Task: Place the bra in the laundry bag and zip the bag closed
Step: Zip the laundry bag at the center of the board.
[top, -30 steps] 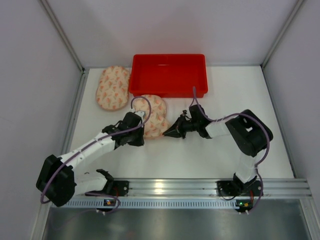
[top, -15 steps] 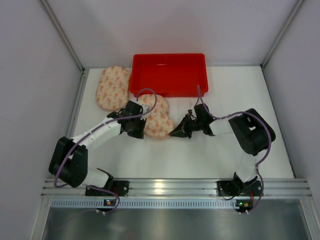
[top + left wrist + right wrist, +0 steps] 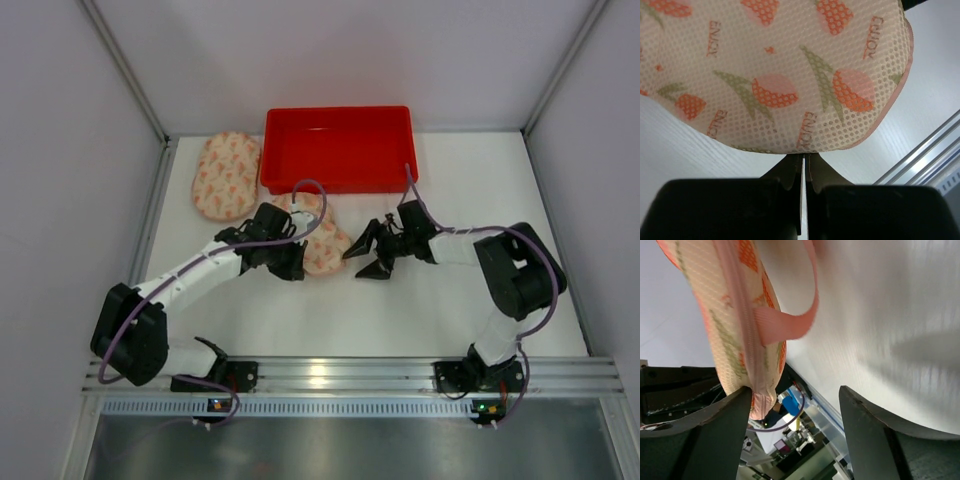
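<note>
White table [image 3: 450, 300] holds one red tray [image 3: 337, 150] and two mesh bags [image 3: 228, 175]

White table [image 3: 450, 300], grey walls [image 3: 330, 50], aluminium rail [image 3: 400, 375] along near edge.

The left arm [image 3: 190, 280] folds back on itself at the elbow on the left side, and its forearm runs up and to the right toward the middle. The left fingers [image 3: 785, 175] are pressed together with only a hairline slit between them, pinching the rim of the laundry bag [image 3: 790, 75]. The right arm [image 3: 500, 270] bends sharply on the right side and stretches leftward, facing the other arm; the right fingers [image 3: 360, 247] stand spread wide, clamped on nothing
</note>
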Motion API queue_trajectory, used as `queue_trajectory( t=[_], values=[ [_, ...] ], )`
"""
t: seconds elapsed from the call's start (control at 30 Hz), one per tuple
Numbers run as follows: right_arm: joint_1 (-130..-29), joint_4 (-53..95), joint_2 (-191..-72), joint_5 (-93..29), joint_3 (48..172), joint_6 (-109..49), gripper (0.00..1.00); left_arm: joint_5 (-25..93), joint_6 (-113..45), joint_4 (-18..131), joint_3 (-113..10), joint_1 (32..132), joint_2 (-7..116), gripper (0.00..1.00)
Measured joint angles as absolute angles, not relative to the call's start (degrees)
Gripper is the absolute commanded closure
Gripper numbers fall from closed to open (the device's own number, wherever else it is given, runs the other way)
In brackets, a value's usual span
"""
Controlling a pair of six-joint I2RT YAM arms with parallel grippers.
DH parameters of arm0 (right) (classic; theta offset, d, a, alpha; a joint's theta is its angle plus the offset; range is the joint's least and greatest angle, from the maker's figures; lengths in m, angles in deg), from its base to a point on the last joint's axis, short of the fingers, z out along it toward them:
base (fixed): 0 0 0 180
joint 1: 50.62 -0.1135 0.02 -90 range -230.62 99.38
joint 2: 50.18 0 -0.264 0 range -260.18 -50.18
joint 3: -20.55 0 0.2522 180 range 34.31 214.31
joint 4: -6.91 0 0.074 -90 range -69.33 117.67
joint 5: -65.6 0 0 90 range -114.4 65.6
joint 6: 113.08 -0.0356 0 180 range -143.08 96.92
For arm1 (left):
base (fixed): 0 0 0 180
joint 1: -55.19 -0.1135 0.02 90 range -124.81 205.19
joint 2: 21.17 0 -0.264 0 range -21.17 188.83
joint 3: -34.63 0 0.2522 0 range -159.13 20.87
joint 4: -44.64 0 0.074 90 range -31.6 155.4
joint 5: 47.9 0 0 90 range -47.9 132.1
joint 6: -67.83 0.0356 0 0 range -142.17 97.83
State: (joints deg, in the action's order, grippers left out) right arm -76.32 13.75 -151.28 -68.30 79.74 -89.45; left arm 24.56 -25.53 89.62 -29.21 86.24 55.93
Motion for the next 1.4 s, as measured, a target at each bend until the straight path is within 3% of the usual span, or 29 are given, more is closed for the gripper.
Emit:
queue_trajectory(
  t=[0.23,0.4,0.67,0.87,0.93,1.0,1.13,1.4],
  values=[
    [-75.8,18.9,-144.6,-68.7,79.7,-89.2,0.14,24.6,-32.0,85.0,-29.1,92.3,57.7,1.0],
    [-75.6,21.1,-142.6,-69.0,79.7,-88.8,0.15,24.8,-35.3,82.5,-29.2,95.2,62.7,1.0],
    [-67.9,29.3,-142.2,-68.4,78.2,-82.5,0.31,25.2,-38.5,80.8,-29.3,95.4,64.2,1.0],
    [-60.5,33.9,-142.2,-67.6,77.7,-77.9,0.31,25.2,-40.2,79.3,-29.7,95.4,64.7,1.0],
    [-59.8,33.6,-142.1,-67.9,77.4,-77.2,0.26,25.2,-40.6,78.9,-29.9,95.4,65.3,1.0],
    [-60.0,33.1,-141.3,-68.5,76.5,-77.2,0.21,25.2,-41.1,78.7,-30.0,95.4,65.9,1.0],
    [-63.4,31.1,-138.6,-68.8,75.1,-78.3,0.19,24.9,-42.4,78.0,-30.9,95.4,67.3,1.0],
    [-72.3,22.0,-141.7,-68.4,73.6,-82.9,0.25,24.1,-44.0,76.0,-33.7,96.6,69.4,1.0]
  ],
)
